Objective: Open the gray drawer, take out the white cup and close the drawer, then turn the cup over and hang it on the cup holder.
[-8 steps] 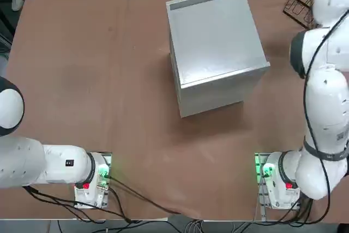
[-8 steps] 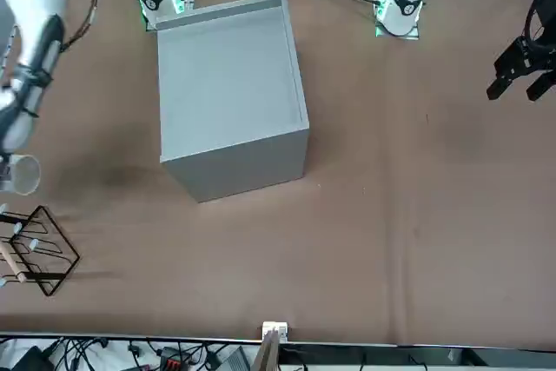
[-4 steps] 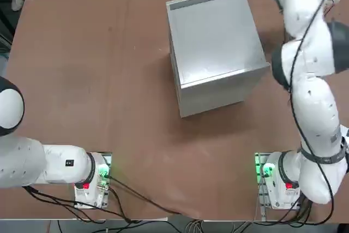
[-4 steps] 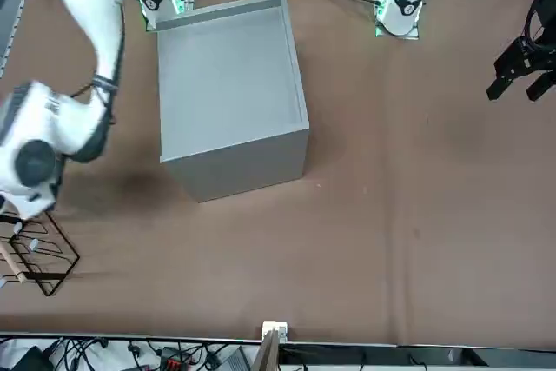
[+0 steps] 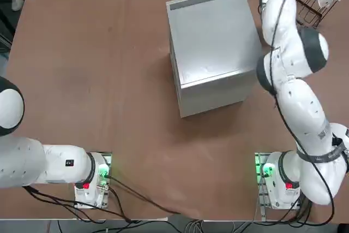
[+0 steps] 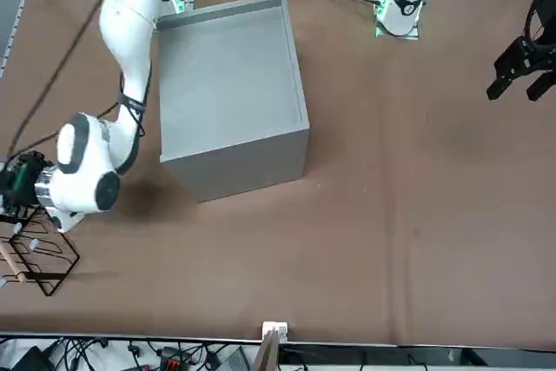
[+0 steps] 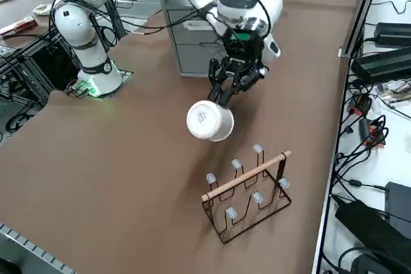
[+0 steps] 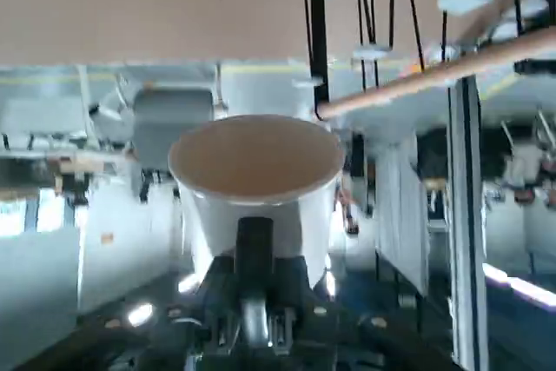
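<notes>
My right gripper (image 7: 223,99) hangs above the table between the gray cabinet and the cup holder, shut on the white cup (image 7: 209,120). The cup is tipped on its side in the air, its base facing the right side camera. In the wrist view the white cup (image 8: 256,178) fills the middle, one dark finger (image 8: 254,245) pressed against its wall, its open mouth showing. The cup holder (image 7: 248,187), a dark wire rack with pale pegs, stands on the table just beyond the cup and also shows as the cup holder (image 8: 395,36). The gray drawer (image 7: 192,42) is shut.
The gray cabinet (image 5: 215,42) stands at the table's back middle, close beside my right arm. The cup holder (image 6: 35,249) is near the table's corner and edge. Cables and power bricks (image 7: 385,62) lie past the table edge. Brown tabletop (image 5: 98,80) stretches leftward.
My right arm has swung its elbow in beside the cabinet and turned its wrist over by the rack. The cup has stayed in the gripper and left the front view.
</notes>
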Controlling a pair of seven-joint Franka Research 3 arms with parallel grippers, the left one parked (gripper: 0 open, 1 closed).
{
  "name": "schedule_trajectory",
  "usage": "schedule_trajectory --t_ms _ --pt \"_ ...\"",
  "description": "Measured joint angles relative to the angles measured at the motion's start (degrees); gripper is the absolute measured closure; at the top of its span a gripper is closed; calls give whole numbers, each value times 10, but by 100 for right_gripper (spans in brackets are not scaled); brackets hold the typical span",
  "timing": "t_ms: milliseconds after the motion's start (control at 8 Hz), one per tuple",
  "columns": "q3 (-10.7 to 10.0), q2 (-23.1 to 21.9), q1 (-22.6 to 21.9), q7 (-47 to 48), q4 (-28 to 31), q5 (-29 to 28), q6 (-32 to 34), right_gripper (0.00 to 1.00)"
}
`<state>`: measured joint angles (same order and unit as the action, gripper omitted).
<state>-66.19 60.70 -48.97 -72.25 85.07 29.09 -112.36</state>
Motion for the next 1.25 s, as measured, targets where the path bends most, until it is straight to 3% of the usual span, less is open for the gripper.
schedule_trajectory --t_ms 375,875,1250 --pt "21 19 4 75 3 76 0 81" --pt "24 20 8 93 27 91 -31 81" --pt "26 20 8 167 44 166 -44 81"
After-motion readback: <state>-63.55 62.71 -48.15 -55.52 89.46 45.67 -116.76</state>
